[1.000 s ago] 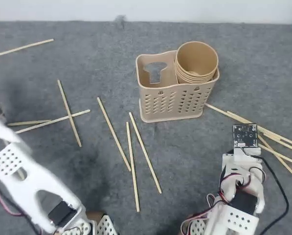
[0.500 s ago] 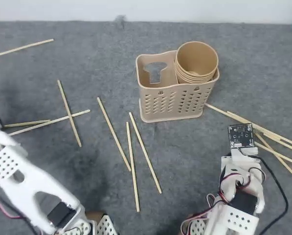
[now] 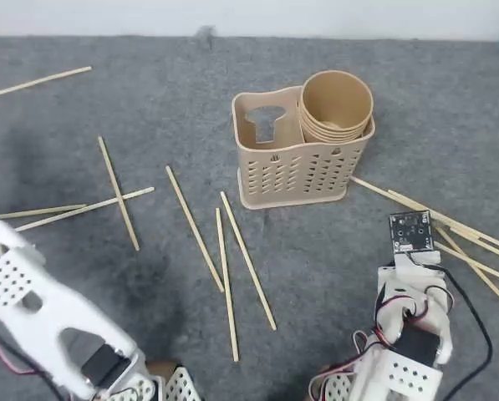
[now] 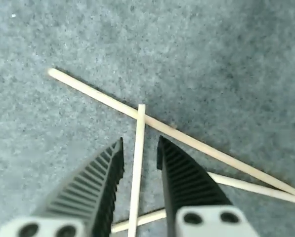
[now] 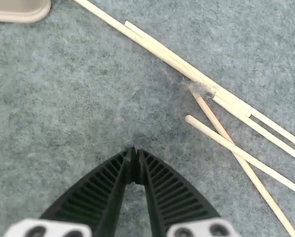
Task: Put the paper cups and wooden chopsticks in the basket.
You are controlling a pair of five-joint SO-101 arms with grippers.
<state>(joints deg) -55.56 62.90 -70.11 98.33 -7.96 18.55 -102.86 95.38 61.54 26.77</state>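
Grey carpet covers the desk (image 3: 316, 259), strewn with wooden chopsticks (image 3: 195, 227). At the near left edge the left arm (image 3: 40, 313) leans over the carpet. Its jaws stand apart on either side of one chopstick (image 4: 137, 168), with a gap showing on both sides. That stick's far end overlaps a second chopstick (image 4: 177, 136) lying slantwise, and a third stick (image 4: 258, 186) lies just beside them.

At the near right, the right arm (image 3: 412, 305) has its jaws pressed together with nothing between them, tips over bare carpet. Just beyond them a cluster of chopsticks (image 5: 196, 79) fans out, some crossing. It runs from near a corner of the beige basket (image 5: 19, 12) toward the desk's right edge.

Mid-desk, three chopsticks (image 3: 226, 280) lie roughly side by side, pointing away from the arms. To their left, several crossed chopsticks (image 3: 118, 194) overlap one another. Farther back the basket stands upright, with a stack of paper cups (image 3: 337, 104) nested in its right compartment. A lone chopstick (image 3: 36, 82) lies at the far left, near the pale wall (image 3: 249, 17).
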